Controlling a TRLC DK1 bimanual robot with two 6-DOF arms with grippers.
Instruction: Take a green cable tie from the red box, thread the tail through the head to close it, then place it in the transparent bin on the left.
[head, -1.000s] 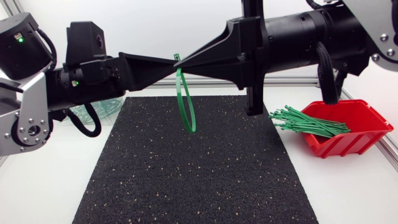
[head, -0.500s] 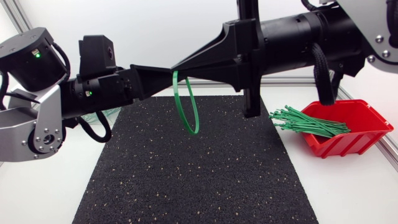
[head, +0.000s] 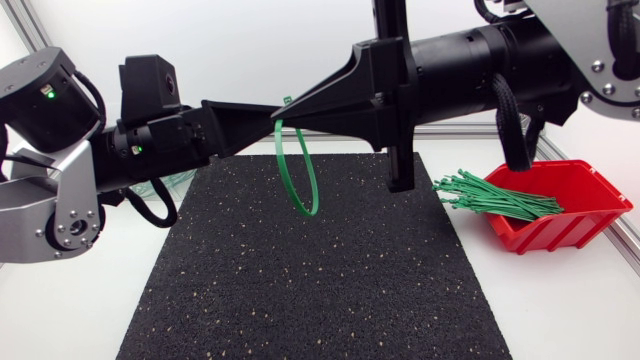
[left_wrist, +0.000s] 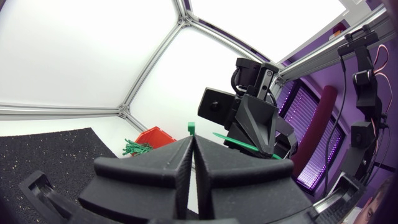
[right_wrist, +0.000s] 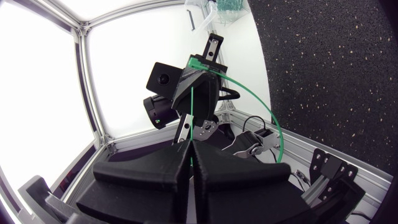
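A green cable tie (head: 298, 170) hangs as a loop above the black mat (head: 310, 280), held where my two grippers meet tip to tip. My left gripper (head: 271, 121) is shut on it near its head, which pokes up past the fingertips (left_wrist: 191, 127). My right gripper (head: 283, 112) is shut on the strap. In the right wrist view the strap (right_wrist: 192, 106) runs straight from my right gripper (right_wrist: 191, 143) to the left one and arcs away to the side. The red box (head: 575, 210) holds several green ties (head: 495, 195) at the right. The transparent bin (head: 168, 178) is mostly hidden behind my left arm.
An aluminium frame rail (head: 470, 128) runs along the back of the table. White table surface lies around the mat. Both arms cross above the mat's far half.
The meeting point of the two grippers has sunk slightly. My left arm has shifted to the right and down in the view. The loop is still a narrow oval.
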